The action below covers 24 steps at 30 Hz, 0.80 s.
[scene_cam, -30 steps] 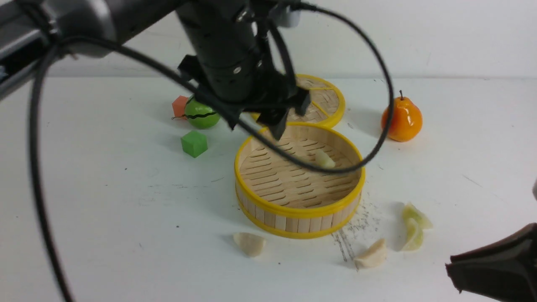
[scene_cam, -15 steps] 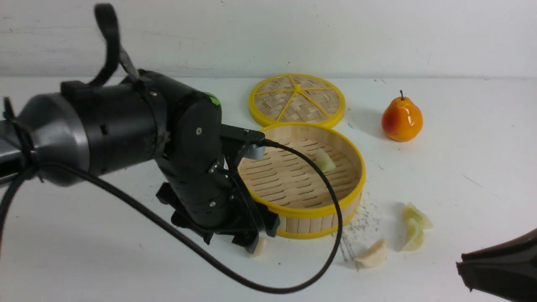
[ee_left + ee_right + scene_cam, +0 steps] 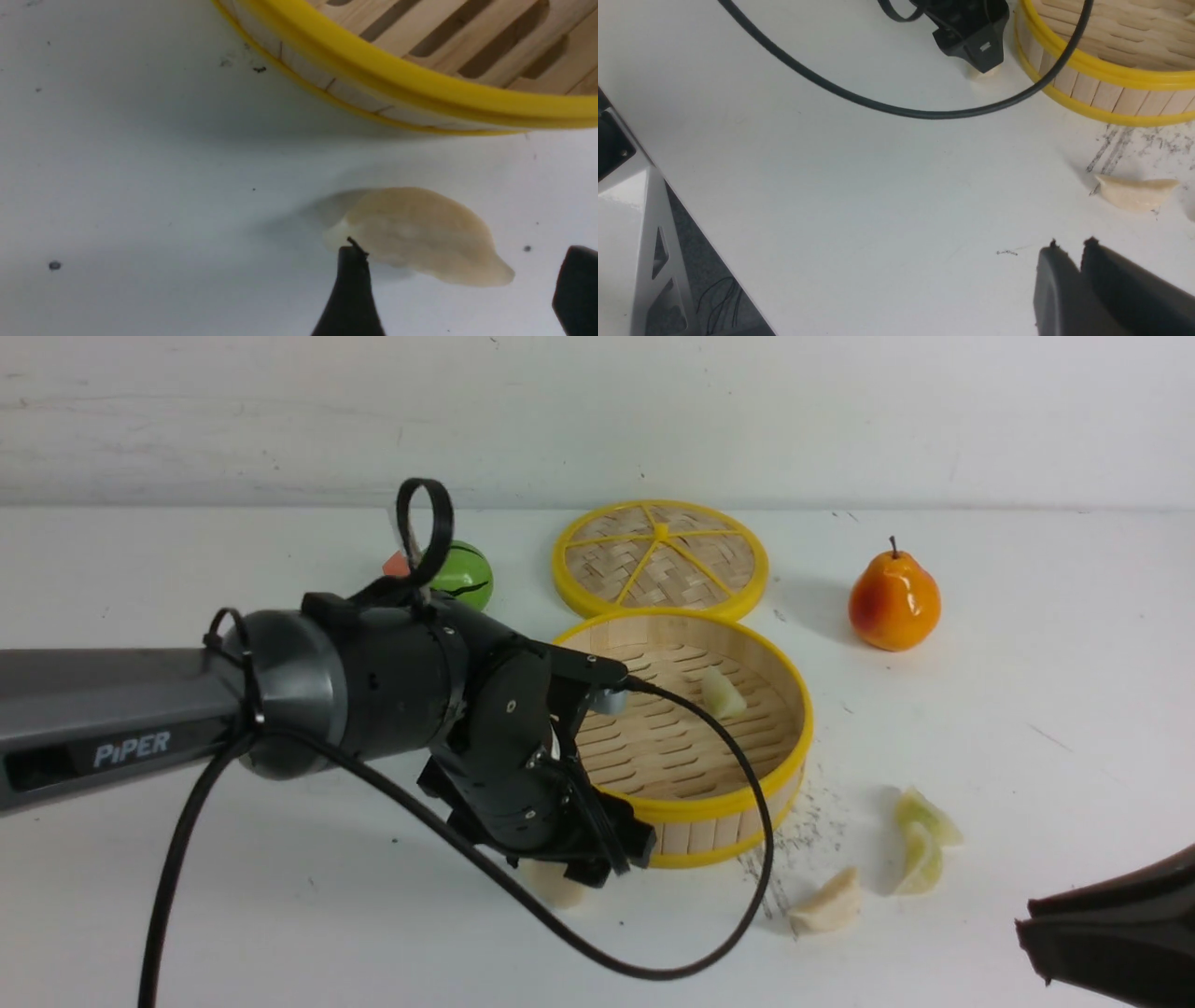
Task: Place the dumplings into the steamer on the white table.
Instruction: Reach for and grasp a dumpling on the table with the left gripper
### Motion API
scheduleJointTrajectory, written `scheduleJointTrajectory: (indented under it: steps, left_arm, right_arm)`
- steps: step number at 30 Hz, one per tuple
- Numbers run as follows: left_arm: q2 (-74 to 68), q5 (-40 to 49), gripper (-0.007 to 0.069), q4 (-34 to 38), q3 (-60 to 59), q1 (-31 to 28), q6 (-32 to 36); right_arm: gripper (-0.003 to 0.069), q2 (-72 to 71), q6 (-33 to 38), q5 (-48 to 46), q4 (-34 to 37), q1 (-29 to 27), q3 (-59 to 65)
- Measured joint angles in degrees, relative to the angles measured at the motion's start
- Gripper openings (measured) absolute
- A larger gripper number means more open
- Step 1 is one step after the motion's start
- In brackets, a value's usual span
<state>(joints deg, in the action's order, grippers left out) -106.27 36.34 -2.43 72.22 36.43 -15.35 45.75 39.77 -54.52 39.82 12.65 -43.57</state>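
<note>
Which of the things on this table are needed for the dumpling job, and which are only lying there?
Needed: steamer; dumpling inside it; front dumpling, between the open jaws of the left gripper; cream dumpling and two greenish dumplings on the white table.
Only lying there: woven lid; pear; green ball; red block beside it.

A dumpling (image 3: 724,693) lies in the steamer (image 3: 711,829), lid (image 3: 661,558) behind it, pear (image 3: 893,604) right.

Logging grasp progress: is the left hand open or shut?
Open: on the left hand, fingers stand apart, the dumpling between them.
</note>
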Motion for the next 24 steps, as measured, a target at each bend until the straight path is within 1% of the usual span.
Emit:
scheduleJointTrajectory:
  steps: [7, 19, 22, 24]
  left_arm:
    - [-1.89, -2.24, 0.0531, 0.00, 0.00, 0.00, -0.10]
    - [-5.16, -1.48, 0.0528, -0.26, 0.00, 0.00, -0.10]
    - [-5.30, -1.38, 0.0511, -0.46, 0.00, 0.00, -0.10]
    - [-5.30, -1.26, 0.0466, -0.84, 0.00, 0.00, -0.10]
  right_arm:
    - [0.0085, 0.00, 0.00, 0.00, 0.00, 0.00, 0.00]
    - [0.0093, 0.00, -0.25, -0.05, 0.00, 0.00, 0.00]
    - [0.0093, 0.00, -0.67, -0.05, 0.00, 0.00, 0.00]
    - [0.0093, 0.00, -1.09, -0.05, 0.00, 0.00, 0.00]
